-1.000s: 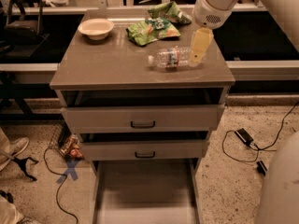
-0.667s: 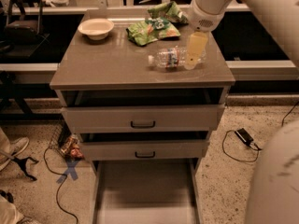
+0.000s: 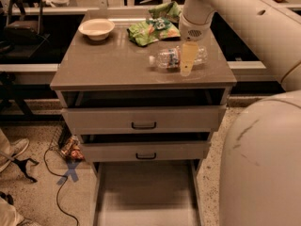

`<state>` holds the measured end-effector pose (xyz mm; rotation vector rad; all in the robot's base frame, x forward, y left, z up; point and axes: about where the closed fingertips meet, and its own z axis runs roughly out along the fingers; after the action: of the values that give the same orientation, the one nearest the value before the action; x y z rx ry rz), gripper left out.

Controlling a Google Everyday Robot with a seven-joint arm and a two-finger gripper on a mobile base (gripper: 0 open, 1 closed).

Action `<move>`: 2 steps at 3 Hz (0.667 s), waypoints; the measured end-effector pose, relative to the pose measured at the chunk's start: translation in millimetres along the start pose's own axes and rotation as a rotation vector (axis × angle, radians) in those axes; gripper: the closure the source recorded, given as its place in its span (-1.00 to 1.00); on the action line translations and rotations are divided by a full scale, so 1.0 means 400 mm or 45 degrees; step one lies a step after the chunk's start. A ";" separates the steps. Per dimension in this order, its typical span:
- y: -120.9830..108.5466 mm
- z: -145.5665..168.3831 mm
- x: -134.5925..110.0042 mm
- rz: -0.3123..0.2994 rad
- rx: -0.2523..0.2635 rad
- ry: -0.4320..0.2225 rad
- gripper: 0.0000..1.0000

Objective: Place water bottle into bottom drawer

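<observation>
Gripper hangs from the pale arm over the right side of the cabinet top, its yellowish lower part lying across the front of the water bottle. Whether it is spread or closed on the bottle cannot be told from this view.

The grey cabinet is seen with its drawers pulled out in steps. The bottom drawer is drawn out furthest, and its flat floor is exposed below the two handled drawers. Because that floor lies low and forward of the top, a lift clear of the cabinet edge is advised before any descent, so that the handled fronts are not struck.

The green snack bags lie just behind the bottle, and the white bowl sits well apart at the back left. Neither should be swept.

The water bottle lies on its side near the right front of the top, with its cap to the left. The step in hand is judged to be the grasp. The ribbed body is best taken squarely across its width near the label band, since a round bottle may roll or squirt away if pinched off-centre.
</observation>
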<state>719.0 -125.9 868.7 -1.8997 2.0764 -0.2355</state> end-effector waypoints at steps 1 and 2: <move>-0.005 0.047 -0.008 -0.001 -0.050 -0.017 -1.00; -0.006 0.084 -0.013 0.003 -0.091 -0.032 -0.69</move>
<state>732.9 -118.1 838.7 -1.9303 2.0971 -0.1373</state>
